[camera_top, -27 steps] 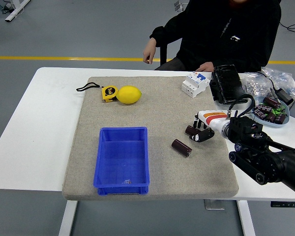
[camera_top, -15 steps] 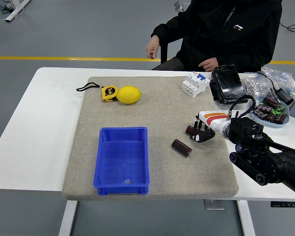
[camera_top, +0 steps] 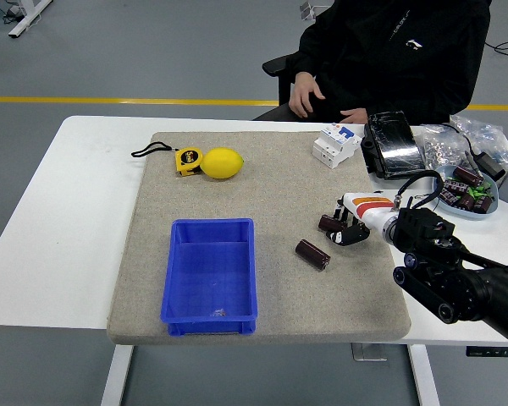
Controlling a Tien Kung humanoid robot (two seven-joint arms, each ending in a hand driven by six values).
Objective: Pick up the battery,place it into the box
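Two dark cylindrical batteries [camera_top: 312, 254] right of centre; black-fingered right robot hand [camera_top: 349, 227] curled around upper one; no legible writing anywhere.

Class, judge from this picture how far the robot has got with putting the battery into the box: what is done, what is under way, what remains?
Nothing is in the blue box yet. Under way: the right hand has its fingers curled on one dark battery lying on the mat. A second battery lies free nearby. Left to do: lift the battery, carry it left and drop it in the box.
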